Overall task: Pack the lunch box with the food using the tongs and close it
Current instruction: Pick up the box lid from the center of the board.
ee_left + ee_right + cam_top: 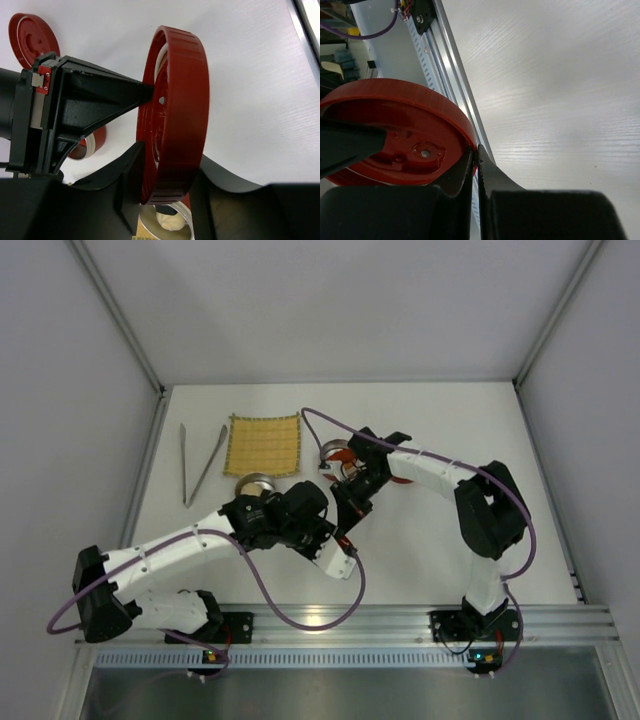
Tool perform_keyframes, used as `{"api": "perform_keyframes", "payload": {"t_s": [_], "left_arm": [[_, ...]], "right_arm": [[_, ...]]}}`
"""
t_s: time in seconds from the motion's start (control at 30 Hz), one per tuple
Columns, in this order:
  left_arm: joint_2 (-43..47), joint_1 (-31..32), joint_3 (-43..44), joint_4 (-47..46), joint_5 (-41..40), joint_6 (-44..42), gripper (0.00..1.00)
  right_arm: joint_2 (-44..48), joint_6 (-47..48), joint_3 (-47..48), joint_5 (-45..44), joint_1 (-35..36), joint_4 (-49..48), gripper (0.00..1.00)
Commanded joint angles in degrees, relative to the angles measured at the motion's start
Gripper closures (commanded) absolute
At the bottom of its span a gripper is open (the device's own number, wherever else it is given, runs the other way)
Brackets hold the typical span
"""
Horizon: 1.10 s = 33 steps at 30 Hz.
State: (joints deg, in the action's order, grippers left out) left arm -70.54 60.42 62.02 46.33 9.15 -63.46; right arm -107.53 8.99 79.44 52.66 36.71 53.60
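Note:
A red round lid [175, 110] hangs on edge above the table. My left gripper [167, 175] is shut on it, one finger on each face. My right gripper [475, 155] is shut on the rim of the same lid [395, 130], and its fingers [115, 95] reach in from the left in the left wrist view. Below the lid stands a round metal lunch box bowl [186, 215] with a whitish food ball [172, 221] inside. The tongs [200, 465] lie untouched on the table at the far left. Both grippers meet near the table's middle, left [335, 528], right [350, 502].
A yellow woven mat [264, 445] lies beside the tongs, with the metal bowl [255, 483] at its near edge. Another red round piece [338, 452] sits right of the mat. A second red lid [32, 32] and a red-and-white ring [92, 142] lie on the table.

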Motion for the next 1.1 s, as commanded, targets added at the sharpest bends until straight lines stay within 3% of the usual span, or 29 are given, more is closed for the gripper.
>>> {"api": "perform_keyframes", "payload": {"t_s": [0.0,0.27,0.3,0.37,0.47,0.5,0.6,0.7,0.87,0.97,1.07], "left_arm": [[0.1,0.2,1.5,-2.2,-0.4,-1.6,0.60],[1.2,0.2,2.0,-1.3,-0.2,1.1,0.84],[1.2,0.2,2.1,-1.0,-0.3,1.3,0.95],[1.5,0.2,2.6,-1.1,-0.9,2.8,1.00],[1.9,0.2,3.5,-0.8,-1.8,5.6,1.00],[2.2,0.2,3.8,-0.6,-1.9,6.6,1.00],[3.1,0.2,5.5,0.9,-1.9,10.4,1.00],[3.7,0.0,6.6,2.6,-2.0,13.4,1.00],[0.3,-0.5,14.5,13.4,-0.6,16.6,1.00],[-2.5,-2.3,20.9,17.0,6.0,21.5,1.00],[-4.5,-6.6,24.5,17.7,11.8,26.0,1.00]], "right_arm": [[2.1,2.3,2.7,3.3,1.3,3.4,1.00],[1.7,3.1,3.5,2.7,1.2,4.7,1.00],[1.6,3.0,4.3,2.6,1.0,4.6,0.99],[1.2,3.0,5.6,2.2,0.2,4.8,0.91],[0.8,3.0,9.8,2.2,-2.7,6.2,0.61],[0.9,2.9,10.7,2.4,-3.8,6.4,0.44],[1.9,3.0,14.4,2.7,-9.6,6.3,0.27],[3.8,5.9,15.5,3.8,-16.2,6.3,0.26],[9.3,28.1,15.7,2.4,-21.6,16.6,0.24],[15.7,36.0,7.1,12.1,-24.1,17.0,0.20],[22.0,35.0,-0.7,17.6,-24.4,12.3,0.17]]}}
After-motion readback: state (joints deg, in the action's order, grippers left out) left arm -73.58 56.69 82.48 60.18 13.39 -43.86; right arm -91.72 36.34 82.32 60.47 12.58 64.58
